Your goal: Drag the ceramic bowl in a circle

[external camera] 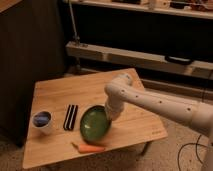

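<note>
Pinched at its right rim by the gripper [109, 116], pressed together there, likely for a firm sliding hold: wide, shallow green glazed ceramic bowl [93, 126], near the front of the wooden desk [55, 95], just behind the orange carrot [91, 148].

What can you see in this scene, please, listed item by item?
table: one, light wood, centre of view
bowl: one, green, front middle of the table
cup: one, white with blue inside, left of the table
black bars: two, black, side by side between cup and bowl
carrot: one, orange, front edge, before the bowl
shelf: one, pale, behind the table
arm: one, white, reaching from the right
gripper: one, white, shut on the bowl's right rim
</note>
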